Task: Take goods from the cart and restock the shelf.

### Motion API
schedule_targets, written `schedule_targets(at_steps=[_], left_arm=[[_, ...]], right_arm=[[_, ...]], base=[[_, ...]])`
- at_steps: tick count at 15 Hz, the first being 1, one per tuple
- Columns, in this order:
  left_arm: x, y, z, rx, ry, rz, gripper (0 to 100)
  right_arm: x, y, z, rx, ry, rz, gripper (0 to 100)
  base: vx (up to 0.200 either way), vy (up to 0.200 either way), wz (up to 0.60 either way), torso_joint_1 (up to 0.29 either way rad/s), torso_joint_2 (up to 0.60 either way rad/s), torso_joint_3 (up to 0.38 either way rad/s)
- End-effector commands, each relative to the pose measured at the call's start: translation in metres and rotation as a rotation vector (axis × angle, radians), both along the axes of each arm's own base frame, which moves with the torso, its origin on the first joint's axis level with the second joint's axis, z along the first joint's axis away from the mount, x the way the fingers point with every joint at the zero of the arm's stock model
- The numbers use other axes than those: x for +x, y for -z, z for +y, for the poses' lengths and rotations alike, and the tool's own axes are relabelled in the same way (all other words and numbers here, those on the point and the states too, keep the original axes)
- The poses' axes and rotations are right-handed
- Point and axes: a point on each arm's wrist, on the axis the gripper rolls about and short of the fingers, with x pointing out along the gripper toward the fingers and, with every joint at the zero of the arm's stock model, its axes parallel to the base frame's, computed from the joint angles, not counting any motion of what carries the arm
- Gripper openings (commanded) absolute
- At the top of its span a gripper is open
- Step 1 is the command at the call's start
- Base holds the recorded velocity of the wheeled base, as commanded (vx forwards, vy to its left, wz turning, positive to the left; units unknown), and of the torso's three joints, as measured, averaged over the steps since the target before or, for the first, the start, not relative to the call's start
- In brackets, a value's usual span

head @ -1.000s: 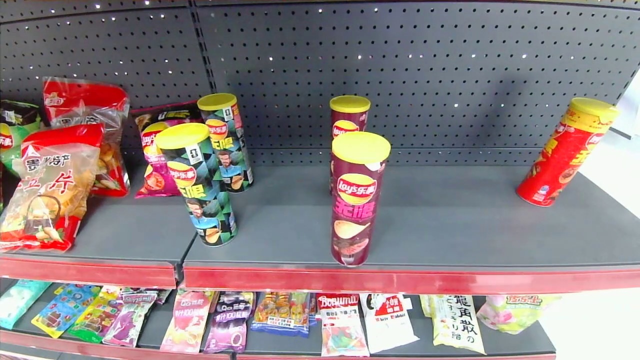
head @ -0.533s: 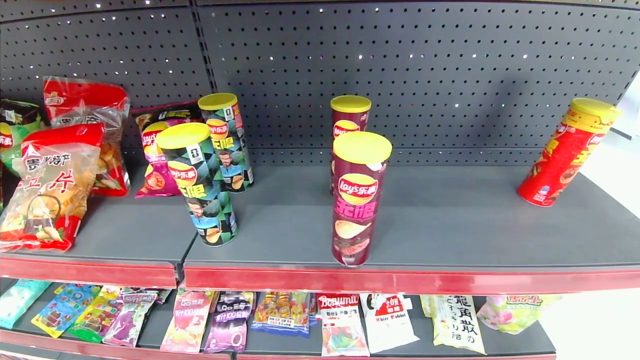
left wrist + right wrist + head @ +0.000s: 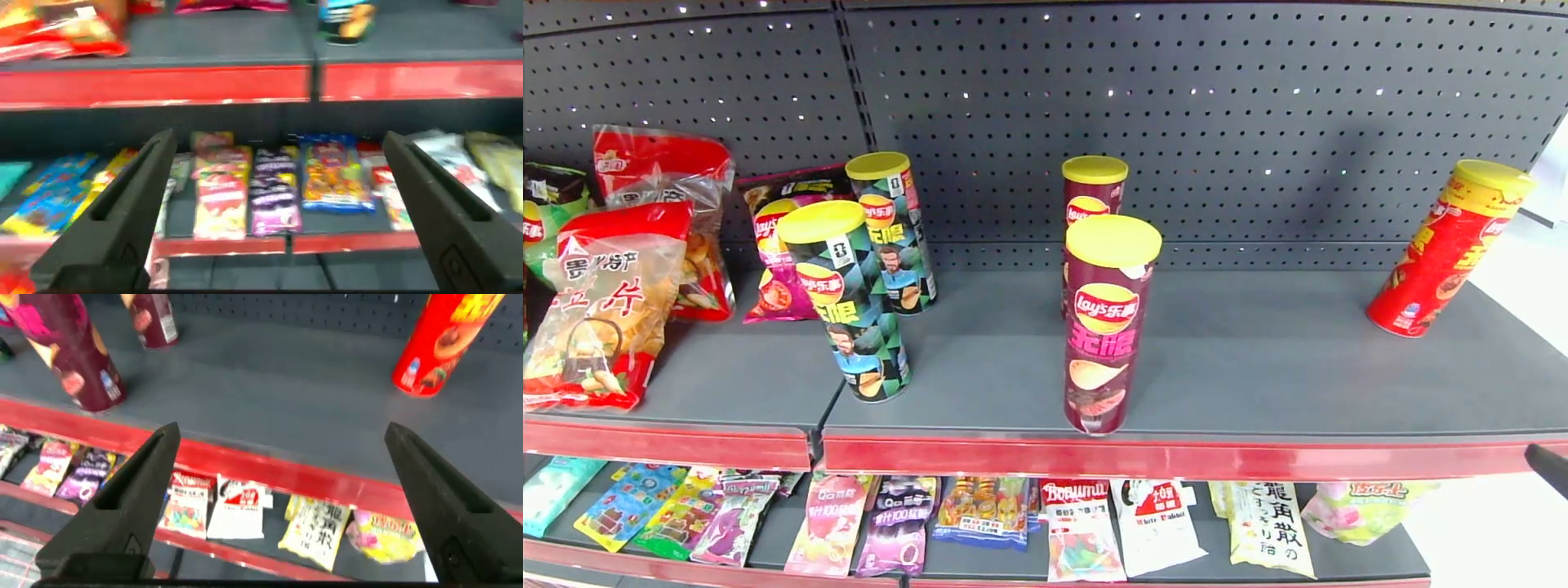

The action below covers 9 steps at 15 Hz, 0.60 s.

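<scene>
Moved: a dark tip of the right arm (image 3: 1553,469) has come into the low right corner of the head view; no can has moved.
How many: five cans in all, standing on the top shelf (image 3: 1258,359).
Green: two green cans (image 3: 845,302), one behind the other, on the left part.
Purple: two purple cans (image 3: 1104,327), one behind the other in the middle; the front one is near the red front edge.
Red: one red can (image 3: 1445,249), far to the right, well apart from the others.
Which way: each can stands on its flat end, long side up and down, yellow lid on top; the red one looks tipped, lid toward the right.
Left end: four bags (image 3: 600,310) on the top shelf.
Below: many packets (image 3: 1078,531), too many to count well, lie on the lower shelf (image 3: 1356,555).
Left tool: the left gripper (image 3: 278,220) has its fingers wide apart with nothing in it, facing the lower shelf.
Right tool: the right gripper (image 3: 278,506) has its fingers wide apart with nothing in it, in front of the red edge.
</scene>
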Motion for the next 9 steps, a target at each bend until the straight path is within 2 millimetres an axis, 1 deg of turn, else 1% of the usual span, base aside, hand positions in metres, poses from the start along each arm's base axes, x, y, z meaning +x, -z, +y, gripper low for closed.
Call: schedule_targets(at_steps=[1,2,3,4,6,7,9], left_arm=[[-0.002,0.001,0.000,0.001,-0.009,-0.030,100],[-0.002,0.001,0.000,0.003,-0.009,-0.031,100],[-0.002,0.001,0.000,0.001,-0.009,-0.030,100],[-0.002,0.001,0.000,0.001,-0.009,-0.030,100],[-0.002,0.001,0.000,0.001,-0.009,-0.030,100],[-0.002,0.001,0.000,0.001,-0.009,-0.030,100],[-0.002,0.001,0.000,0.000,-0.009,-0.030,100]], right_arm=[[0.027,-0.011,0.001,-0.036,-0.008,0.059,100],[0.058,-0.020,0.002,-0.045,-0.008,0.099,100],[0.077,-0.021,0.003,-0.047,-0.012,0.112,100],[0.094,-0.016,0.008,-0.058,-0.041,0.131,100],[0.115,0.003,0.024,-0.091,-0.039,0.220,100],[0.122,0.011,0.035,-0.111,-0.045,0.264,100],[0.140,0.019,0.052,-0.132,-0.069,0.312,100]], base=[[0.000,0.000,0.00,0.000,0.00,0.000],[0.000,0.000,0.00,0.000,0.00,0.000],[0.000,0.000,0.00,0.000,0.00,0.000],[0.000,0.000,0.00,0.000,0.00,0.000],[0.000,0.000,0.00,0.000,0.00,0.000],[0.000,0.000,0.00,0.000,0.00,0.000],[0.000,0.000,0.00,0.000,0.00,0.000]])
